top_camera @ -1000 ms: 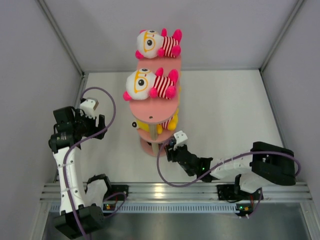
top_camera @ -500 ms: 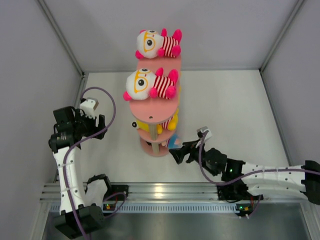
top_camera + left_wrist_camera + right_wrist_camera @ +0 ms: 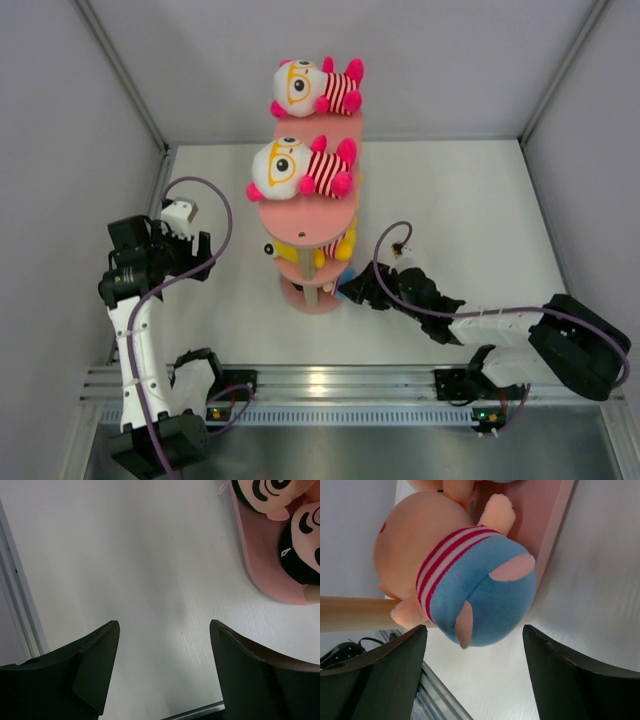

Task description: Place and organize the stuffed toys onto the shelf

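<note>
White desk (image 3: 470, 220), grey walls (image 3: 60, 120) on 3 sides. Pink shelf (image 3: 308, 215) stands upright mid-desk, oblong tiers joined by light wooden posts (image 3: 355, 612). L arm (image 3: 130, 310) is reared up at left, apart from the shelf. R arm (image 3: 500, 325) lies low across the desk, tip at the shelf's foot.

Toys, all on the shelf:
- Top tier: striped toy w/ orange glasses (image 3: 315, 88), lying on its side.
- Same tier: second glasses toy (image 3: 300, 168), same pose.
- Lower: yellow toy (image 3: 343, 240) pokes out at the right edge.
- Bottom tier: blue-bottomed toy (image 3: 470, 580), peach body, red-white band, lying by a post. Two black-haired toys (image 3: 260, 492) sit at the tier's rounded end.

L end effector (image 3: 164, 625): fingers apart, nothing betw them, above bare desk near the bottom tier's end. R end effector (image 3: 474, 627): fingers wide apart, lined up on the blue-bottomed toy's rear w/ a gap each side, not clamped on it.
</note>
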Available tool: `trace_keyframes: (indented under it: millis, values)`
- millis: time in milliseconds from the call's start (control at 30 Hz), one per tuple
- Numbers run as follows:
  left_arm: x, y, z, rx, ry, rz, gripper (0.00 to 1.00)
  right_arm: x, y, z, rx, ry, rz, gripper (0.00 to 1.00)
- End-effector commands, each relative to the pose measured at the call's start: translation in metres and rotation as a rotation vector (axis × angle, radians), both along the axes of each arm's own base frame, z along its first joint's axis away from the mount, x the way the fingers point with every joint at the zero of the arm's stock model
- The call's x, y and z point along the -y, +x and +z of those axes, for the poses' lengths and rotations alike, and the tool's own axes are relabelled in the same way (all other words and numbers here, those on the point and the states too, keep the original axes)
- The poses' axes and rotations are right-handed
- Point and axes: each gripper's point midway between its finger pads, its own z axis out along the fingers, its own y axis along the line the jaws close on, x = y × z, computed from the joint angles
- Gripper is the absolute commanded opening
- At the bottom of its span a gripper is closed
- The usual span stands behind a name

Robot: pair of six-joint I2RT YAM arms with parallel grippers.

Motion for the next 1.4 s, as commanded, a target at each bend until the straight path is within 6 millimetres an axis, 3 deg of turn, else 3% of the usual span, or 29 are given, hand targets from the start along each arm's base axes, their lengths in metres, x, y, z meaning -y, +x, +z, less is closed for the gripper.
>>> trace_keyframes:
  millis: [0,100,133,233,267,467,533,667,1000,1067,1233,1267,1300,1367]
  values:
    - [-0.004,0.002,-0.003,0.01,0.027,0.004,0.79,-0.028,0.013,0.034,0.028,0.14,0.03,0.75]
    - [-0.004,0.003,-0.005,0.001,0.026,0.002,0.79,-0.027,0.02,0.025,0.044,0.107,0.019,0.44]
    - [-0.004,0.004,-0.005,0.0,0.024,0.0,0.79,-0.026,0.022,0.026,0.066,0.098,0.017,0.25]
    - [-0.004,0.003,-0.008,-0.006,0.026,-0.004,0.79,-0.026,0.026,0.028,0.162,0.032,0.045,0.0]
    - [-0.004,0.003,-0.008,-0.007,0.029,-0.007,0.79,-0.028,0.025,0.031,0.205,0.014,0.073,0.0]
    - [-0.004,0.005,-0.013,-0.027,0.018,-0.012,0.79,-0.03,0.028,0.042,0.434,-0.179,0.13,0.0]
    - [-0.003,0.006,-0.013,-0.028,0.014,-0.013,0.79,-0.039,0.022,0.048,0.503,-0.222,0.162,0.0]
    - [-0.003,0.006,-0.012,-0.028,0.013,-0.011,0.79,-0.045,0.028,0.052,0.634,-0.281,0.189,0.0]
    - [-0.006,0.004,-0.011,-0.018,0.032,-0.003,0.79,-0.052,0.035,0.025,0.604,-0.288,0.207,0.0]
    - [-0.006,0.004,-0.011,-0.02,0.032,-0.002,0.79,-0.046,0.038,0.022,0.582,-0.282,0.189,0.06]
    - [-0.005,0.004,-0.01,-0.015,0.034,-0.005,0.79,-0.033,0.037,0.03,0.58,-0.282,0.167,0.41]
    - [-0.006,0.004,-0.01,-0.016,0.036,-0.001,0.79,-0.03,0.038,0.04,0.592,-0.272,0.156,0.47]
    - [-0.006,0.004,-0.011,-0.019,0.035,-0.004,0.79,-0.026,0.036,0.037,0.578,-0.287,0.162,0.61]
    - [-0.007,0.004,-0.012,-0.022,0.036,-0.003,0.79,-0.018,0.036,0.051,0.592,-0.274,0.137,0.71]
